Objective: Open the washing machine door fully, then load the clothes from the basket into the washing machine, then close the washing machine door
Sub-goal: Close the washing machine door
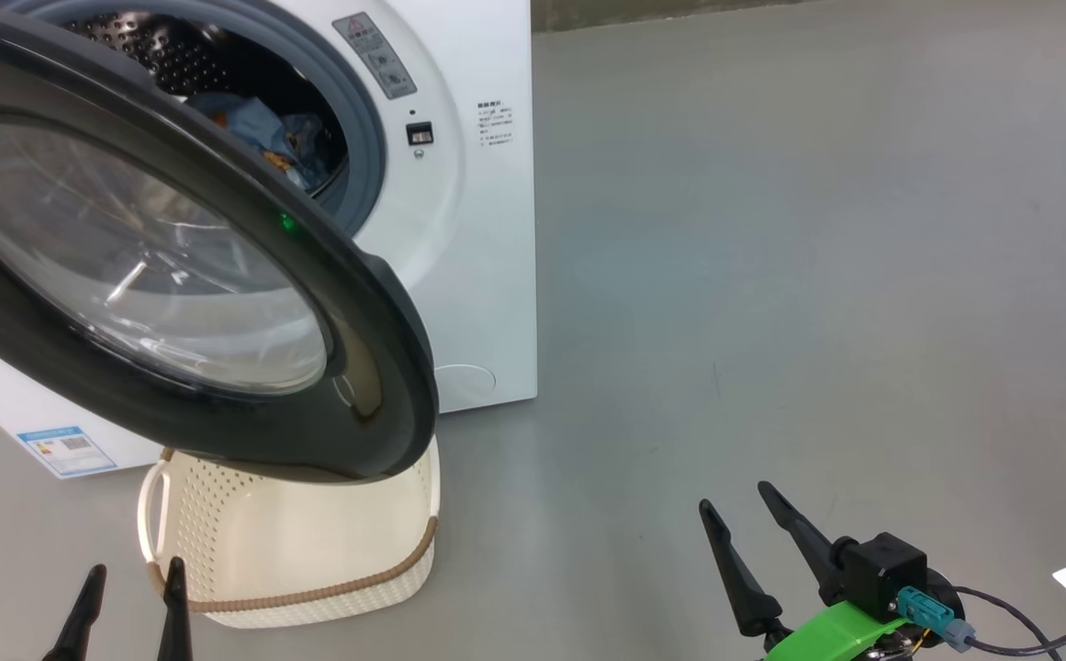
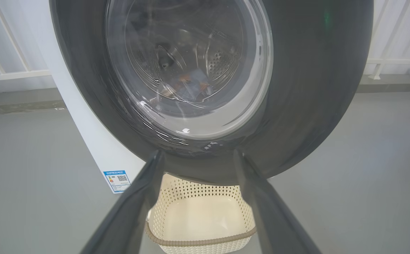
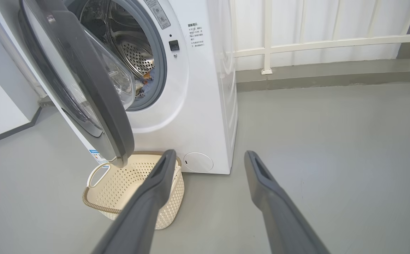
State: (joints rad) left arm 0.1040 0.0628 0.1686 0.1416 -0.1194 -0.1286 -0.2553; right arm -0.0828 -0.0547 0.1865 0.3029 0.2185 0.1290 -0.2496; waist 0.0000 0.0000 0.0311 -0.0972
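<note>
Grey floor (image 1: 771, 275) spreads around everything. At near left, the left gripper (image 1: 134, 565) hovers with fingers apart, empty, just beside the basket (image 1: 331, 592). Over the basket hangs the washing machine door (image 1: 376, 367), swung partway out from the washing machine (image 1: 487, 275); the clothes (image 1: 257, 128) lie inside its drum. Near right, the right gripper (image 1: 734, 496) also stands spread, holding nothing.

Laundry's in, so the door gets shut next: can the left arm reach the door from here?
Probably yes: the open left tool faces the door with nothing between; the basket sits below its path.
</note>
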